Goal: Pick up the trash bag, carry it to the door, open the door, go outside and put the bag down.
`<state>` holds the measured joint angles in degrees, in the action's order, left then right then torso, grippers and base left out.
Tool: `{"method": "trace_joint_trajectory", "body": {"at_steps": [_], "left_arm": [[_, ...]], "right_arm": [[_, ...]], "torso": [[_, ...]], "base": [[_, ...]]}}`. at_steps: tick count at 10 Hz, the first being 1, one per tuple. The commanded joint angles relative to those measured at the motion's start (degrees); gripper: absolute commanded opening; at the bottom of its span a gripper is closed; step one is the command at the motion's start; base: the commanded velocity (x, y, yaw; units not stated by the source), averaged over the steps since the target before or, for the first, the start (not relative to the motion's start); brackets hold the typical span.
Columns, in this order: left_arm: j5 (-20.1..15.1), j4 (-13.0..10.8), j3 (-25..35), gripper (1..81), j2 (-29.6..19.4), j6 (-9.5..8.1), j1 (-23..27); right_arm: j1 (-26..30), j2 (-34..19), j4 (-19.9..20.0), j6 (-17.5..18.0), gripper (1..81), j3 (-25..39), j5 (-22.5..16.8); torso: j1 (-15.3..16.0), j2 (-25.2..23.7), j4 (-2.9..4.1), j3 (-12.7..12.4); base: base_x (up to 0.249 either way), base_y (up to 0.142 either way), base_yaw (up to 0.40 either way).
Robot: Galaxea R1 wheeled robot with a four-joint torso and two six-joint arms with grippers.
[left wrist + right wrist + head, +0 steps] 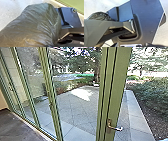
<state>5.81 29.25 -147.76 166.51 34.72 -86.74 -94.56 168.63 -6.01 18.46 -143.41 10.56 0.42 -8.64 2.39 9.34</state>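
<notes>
Outside the tall green-framed glass panels [53, 112] lies a grey paved yard [75, 105] — partly blocked by a green door upright [116, 89] with a metal lever handle [115, 128]. The dark, crinkled plastic trash bag [36, 25], partly cut off, bulges beside the robot's body; I cannot tell how open either arm's jaws are — or what they hold.
</notes>
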Motion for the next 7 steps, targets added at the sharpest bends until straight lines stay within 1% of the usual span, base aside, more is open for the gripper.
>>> {"method": "trace_joint_trajectory", "body": {"at_steps": [1,4,7], "left_arm": [[-3.4,-0.7,-0.5,1.0,-0.5,0.53,2.8],[-3.4,-0.1,-0.5,1.0,-0.4,0.09,2.8],[-4.1,-0.1,-0.1,1.0,-1.2,0.0,3.0]], "right_arm": [[1.8,0.1,-0.8,-0.1,81.1,0.4,-2.7],[1.9,0.2,-0.3,-0.1,81.1,0.4,-2.7],[1.8,-0.1,0.0,0.0,81.1,0.8,-2.7]], "torso": [[0.0,0.0,0.0,0.0],[0.0,0.0,0.0,0.0],[0.0,0.0,0.0,0.0]], "base": [[0.0,0.0,0.0],[0.0,0.0,0.0],[0.0,0.0,0.0]]}}
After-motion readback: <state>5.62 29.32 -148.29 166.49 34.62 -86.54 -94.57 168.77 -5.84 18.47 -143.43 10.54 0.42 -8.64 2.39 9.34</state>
